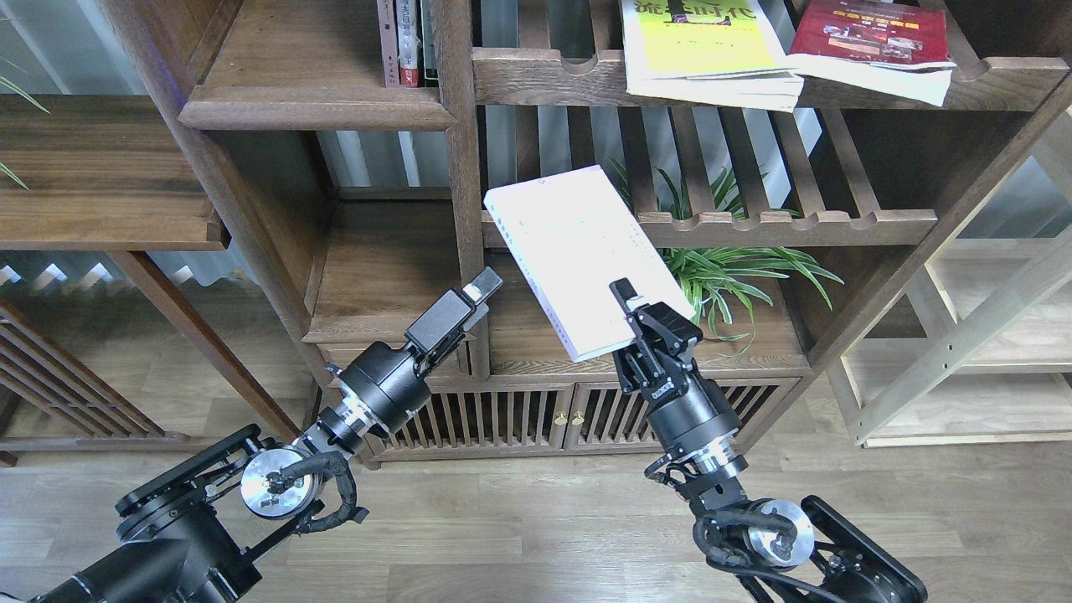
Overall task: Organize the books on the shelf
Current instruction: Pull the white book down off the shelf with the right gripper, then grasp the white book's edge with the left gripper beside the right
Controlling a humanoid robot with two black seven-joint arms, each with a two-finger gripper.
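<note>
While held aloft, handling notes, left to right:
Left gripper [479, 293]: empty, pointing up toward the bookcase post; fingers seem close together, gap too dark to tell for certain.
Plank shelf [318, 105]: upper left, solid board with thick lip; slim upright books [408, 42] at its right end, bare board beside them.
White paperback [582, 255]: tilted in mid-air before the slatted rack, clear of every board; looks fairly thick, stiff, unlikely to droop from an edge hold.
Right gripper [630, 311]: clamped on white paperback at its near short edge.
Yellow-green book [708, 50]: flat on upper slatted rack, overhanging the rail; probably floppy, best pinched at overhanging edge.
Dark red book [871, 42]: same rack, just right of it, also overhanging.
</note>
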